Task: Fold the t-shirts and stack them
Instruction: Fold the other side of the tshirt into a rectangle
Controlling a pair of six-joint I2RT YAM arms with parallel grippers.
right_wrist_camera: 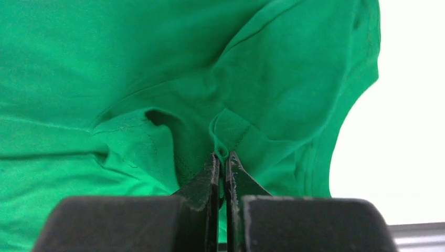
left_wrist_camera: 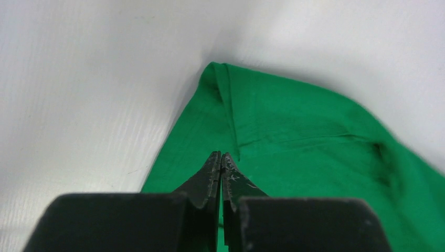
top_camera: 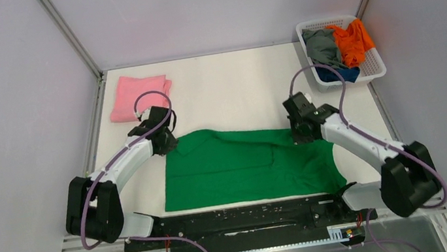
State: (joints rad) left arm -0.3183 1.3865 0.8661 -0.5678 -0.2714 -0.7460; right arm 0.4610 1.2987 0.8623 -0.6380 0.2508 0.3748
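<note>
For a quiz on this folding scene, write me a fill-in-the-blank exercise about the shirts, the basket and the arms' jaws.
The spread t-shirt held by the shut jaws of the right arm is ____.
The folded t-shirt at the far left corner of the table is ____.
Beside the grey t-shirt and dark blue t-shirt, the basket holds a third t-shirt, coloured ____.
The basket stands at the table's far ____ corner.
Missing words: green, pink, orange, right.

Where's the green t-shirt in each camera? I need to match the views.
Top external: green t-shirt spread across the middle.
Left wrist: its corner, centre to lower right, beyond the shut left gripper.
Right wrist: fills most of the frame, pinched by the right gripper.
Shared landmark: white tabletop.
</note>
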